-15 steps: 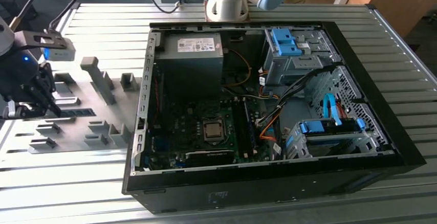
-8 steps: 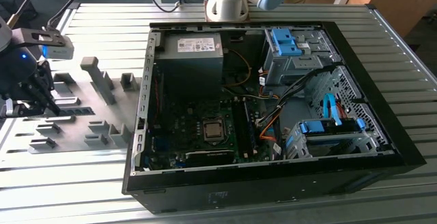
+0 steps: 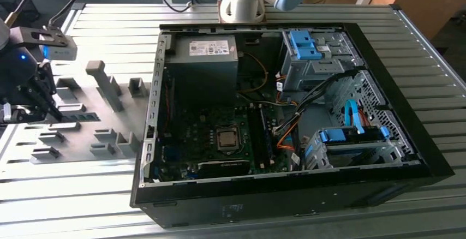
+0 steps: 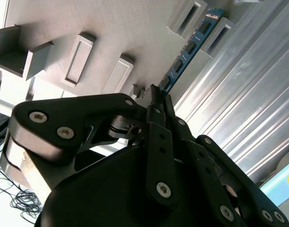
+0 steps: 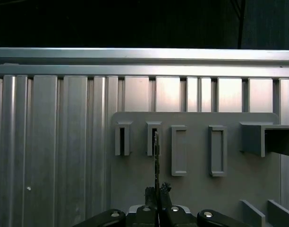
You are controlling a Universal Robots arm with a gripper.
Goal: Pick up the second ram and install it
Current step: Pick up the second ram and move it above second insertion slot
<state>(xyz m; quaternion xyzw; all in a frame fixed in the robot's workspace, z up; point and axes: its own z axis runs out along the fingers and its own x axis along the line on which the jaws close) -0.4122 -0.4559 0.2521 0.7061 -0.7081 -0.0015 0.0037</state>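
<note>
Fingers clenched on the second ram. In the second wrist view the two black tips pinch one end of the blue-green stick, and the rest of it runs away from the gripper with its row of black chips facing the camera.

First wrist view: second ram seen edge-on, a thin dark line rising from the closed tips. Its far end lines up with one of two narrow slot holders on the grey fixture plate. I cannot tell whether that end sits in the slot or has come clear of it. Two wider, shallow holders stand just beside it on the same plate.

Exterior view: gripper at the far left of the exterior view, low over the fixture plate and its grey blocks. I can't pick out the stick itself from this angle.

Open computer case lies on its side on the exterior view's right, well apart from the gripper, with the motherboard exposed. Plate and case both rest on the slatted aluminium table. Arm base stands at the far edge, behind the case.
</note>
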